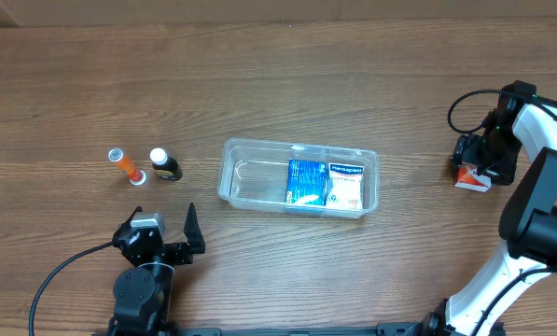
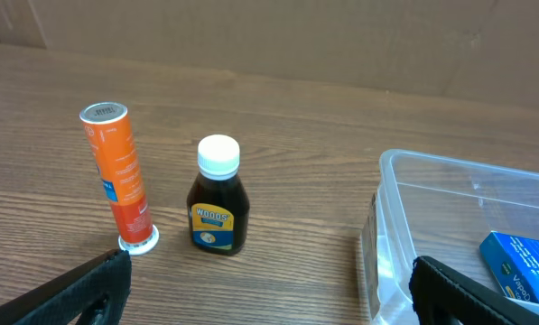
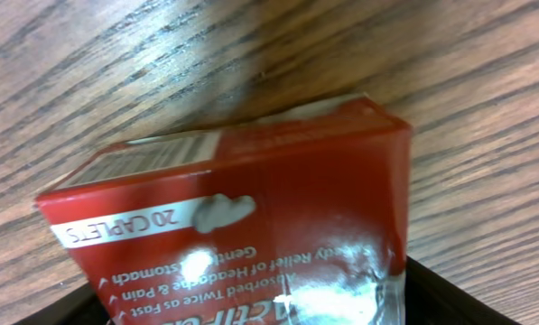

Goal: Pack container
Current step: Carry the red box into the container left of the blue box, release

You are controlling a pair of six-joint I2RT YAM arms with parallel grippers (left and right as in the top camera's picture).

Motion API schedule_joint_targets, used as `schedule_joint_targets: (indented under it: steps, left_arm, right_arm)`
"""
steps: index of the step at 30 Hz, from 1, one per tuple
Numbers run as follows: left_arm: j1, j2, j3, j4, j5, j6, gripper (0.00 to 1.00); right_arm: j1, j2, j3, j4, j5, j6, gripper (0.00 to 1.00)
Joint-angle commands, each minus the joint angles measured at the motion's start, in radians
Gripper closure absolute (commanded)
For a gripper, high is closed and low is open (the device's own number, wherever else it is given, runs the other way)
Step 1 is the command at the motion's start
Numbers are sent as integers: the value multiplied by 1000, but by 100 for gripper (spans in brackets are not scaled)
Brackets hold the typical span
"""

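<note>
The clear plastic container (image 1: 243, 177) lies at the table's middle. It holds a blue box (image 1: 306, 182) and a white box (image 1: 345, 185) side by side at its right end. My right gripper (image 1: 474, 161) at the far right is closing on a red caplet box (image 1: 472, 180). That red box (image 3: 251, 217) fills the right wrist view between the fingers (image 3: 251, 311). My left gripper (image 1: 162, 245) is open and empty near the front edge. In the left wrist view its fingers (image 2: 269, 293) point at the wood between the brown bottle and the container's left end (image 2: 397, 194).
An orange tube (image 1: 127, 166) and a small brown syrup bottle with a white cap (image 1: 164, 164) stand upright left of the container. Both show in the left wrist view, the tube (image 2: 117, 173) and the bottle (image 2: 218, 200). The blue box (image 2: 522, 264) shows through the container wall.
</note>
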Motion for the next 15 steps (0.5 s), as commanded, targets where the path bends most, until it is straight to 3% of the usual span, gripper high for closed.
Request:
schedule_joint_targets:
  steps: [1,8,15]
  left_arm:
    - [5,-11,-3,4,0,19,0]
    - [5,-11,-3,4,0,19,0]
    - [5,-11,-3,4,0,19,0]
  right_arm:
    - [3,2,-2,-22,-3,65,21]
    - [39,-78,63,-154,-120,114,37]
    - [192,-431,73,-237,-137,193,42]
